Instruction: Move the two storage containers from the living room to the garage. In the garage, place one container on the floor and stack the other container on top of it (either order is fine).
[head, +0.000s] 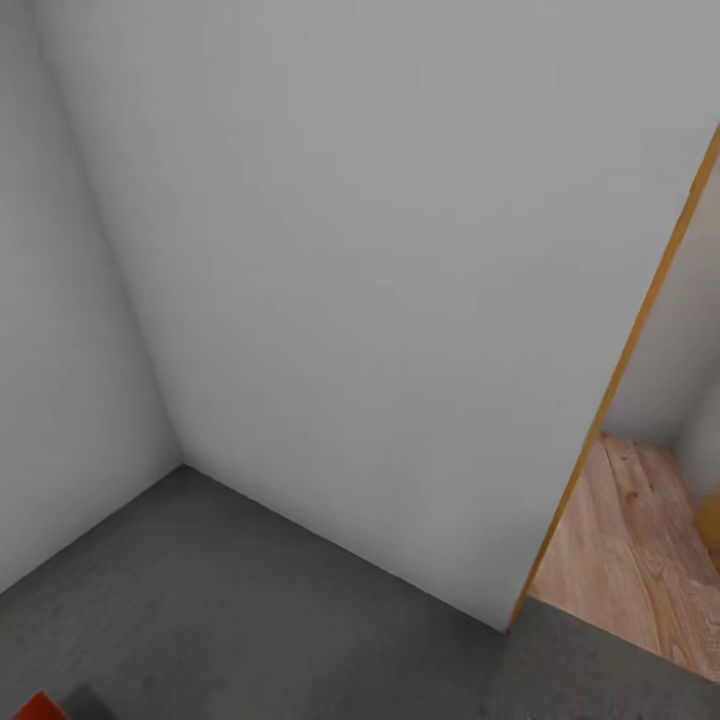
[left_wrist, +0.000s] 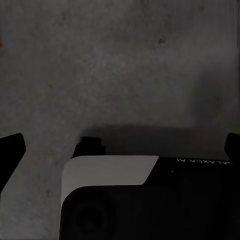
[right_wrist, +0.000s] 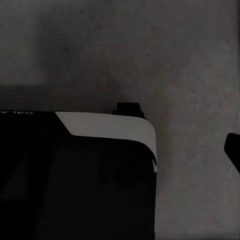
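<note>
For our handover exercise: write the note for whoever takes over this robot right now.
Left gripper: open, empty, above the floor.
Right gripper: one finger shows, state unclear.
Robot faces a garage wall by the doorway.
Orange-red sliver at the head view's bottom edge may be a container.
Stacking unconfirmed: locate both containers, then stack them.

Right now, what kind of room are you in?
Probably a garage or bare utility room: plain white walls meet in a corner over a mottled grey concrete floor. At the right, an orange-wood door edge opens onto a wood-plank floor beyond.
</note>
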